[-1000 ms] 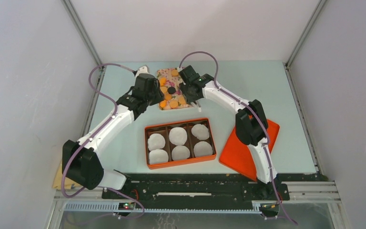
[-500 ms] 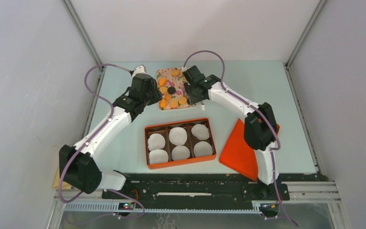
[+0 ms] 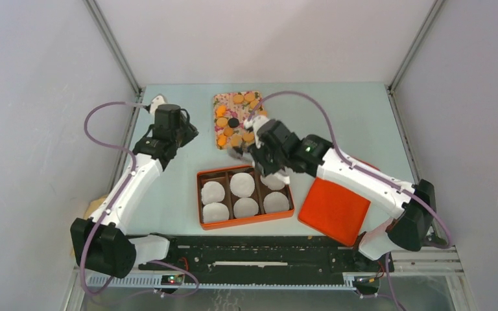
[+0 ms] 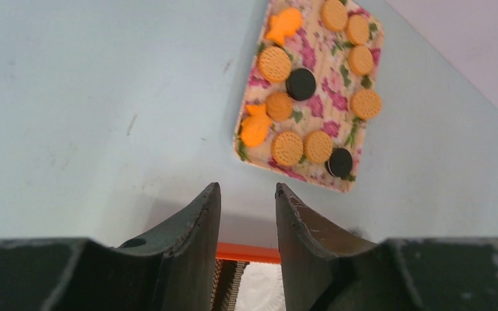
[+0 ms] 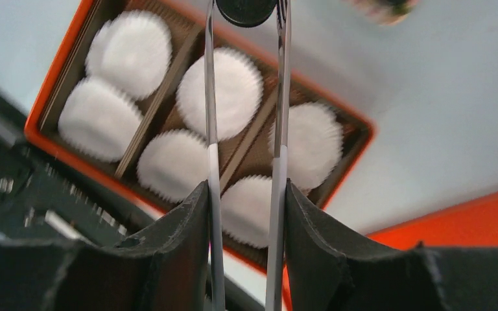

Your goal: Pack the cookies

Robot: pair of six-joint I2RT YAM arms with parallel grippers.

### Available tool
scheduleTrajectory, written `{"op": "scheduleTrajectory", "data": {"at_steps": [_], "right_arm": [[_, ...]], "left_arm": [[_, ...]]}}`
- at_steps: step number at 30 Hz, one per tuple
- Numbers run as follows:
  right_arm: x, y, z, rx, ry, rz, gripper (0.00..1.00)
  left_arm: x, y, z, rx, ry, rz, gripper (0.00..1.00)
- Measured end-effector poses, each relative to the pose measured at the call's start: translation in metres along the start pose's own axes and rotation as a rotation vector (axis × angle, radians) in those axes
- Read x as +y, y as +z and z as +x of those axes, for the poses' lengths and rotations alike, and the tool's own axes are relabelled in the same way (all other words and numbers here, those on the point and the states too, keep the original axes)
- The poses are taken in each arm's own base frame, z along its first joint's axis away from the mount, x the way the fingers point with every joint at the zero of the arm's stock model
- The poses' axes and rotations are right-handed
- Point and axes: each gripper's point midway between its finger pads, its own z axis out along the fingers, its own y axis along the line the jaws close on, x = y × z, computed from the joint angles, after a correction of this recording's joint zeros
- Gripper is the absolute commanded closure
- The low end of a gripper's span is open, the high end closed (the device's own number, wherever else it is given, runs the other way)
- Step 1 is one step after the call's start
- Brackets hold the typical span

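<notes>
Orange-tan and black cookies (image 3: 236,138) lie on a floral tray (image 3: 223,99) at the back of the table. In the left wrist view the tray (image 4: 327,107) holds tan cookies (image 4: 274,63) and two black ones (image 4: 301,83). My right gripper (image 5: 245,194) is shut on white tongs (image 5: 211,129). The tongs pinch a black cookie (image 5: 246,10) at their tip, above the orange box (image 5: 37,103) of white paper cups (image 5: 220,94). In the top view the right gripper (image 3: 262,152) hangs over the box's back edge. My left gripper (image 4: 246,191) is open and empty, left of the tray.
The orange box (image 3: 245,223) holds six white fluted cups in three columns. An orange lid (image 3: 334,210) lies to its right, under the right arm. The left gripper (image 3: 168,129) hangs near the table's left edge. Grey walls close in both sides.
My right arm has swung from the floral tray toward the orange box, carrying a black cookie in the tongs. My left arm has pulled back left, away from the tray.
</notes>
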Motion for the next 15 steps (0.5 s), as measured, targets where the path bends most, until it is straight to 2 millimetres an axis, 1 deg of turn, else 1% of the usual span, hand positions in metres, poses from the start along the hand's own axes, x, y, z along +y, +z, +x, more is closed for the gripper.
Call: {"op": "scheduleTrajectory", "data": {"at_steps": [2, 4, 5, 7, 9, 10, 13, 15], "right_arm": [[0.026, -0.002, 0.023, 0.044, -0.046, -0.064, 0.94], [0.051, -0.003, 0.047, 0.097, -0.094, -0.118, 0.94], [0.060, -0.003, 0.057, 0.121, -0.113, -0.138, 0.94], [0.076, -0.006, 0.071, 0.154, -0.146, -0.170, 0.94], [0.089, -0.008, 0.076, 0.160, -0.166, -0.201, 0.94], [0.092, -0.009, 0.076, 0.158, -0.169, -0.208, 0.94], [0.096, -0.008, 0.075, 0.157, -0.171, -0.221, 0.94], [0.098, -0.004, 0.076, 0.166, -0.174, -0.219, 0.94]], "left_arm": [[0.012, 0.002, -0.007, -0.007, -0.034, -0.031, 0.58], [0.020, 0.004, -0.009, -0.006, -0.055, -0.054, 0.58], [0.021, 0.005, -0.009, -0.002, -0.062, -0.057, 0.58], [0.022, 0.007, -0.004, 0.017, -0.066, -0.056, 0.58], [0.023, 0.009, 0.002, 0.037, -0.068, -0.057, 0.58], [0.025, 0.010, 0.008, 0.053, -0.066, -0.060, 0.59], [0.029, 0.011, 0.014, 0.073, -0.062, -0.068, 0.58], [0.029, 0.011, 0.015, 0.074, -0.062, -0.069, 0.58]]}}
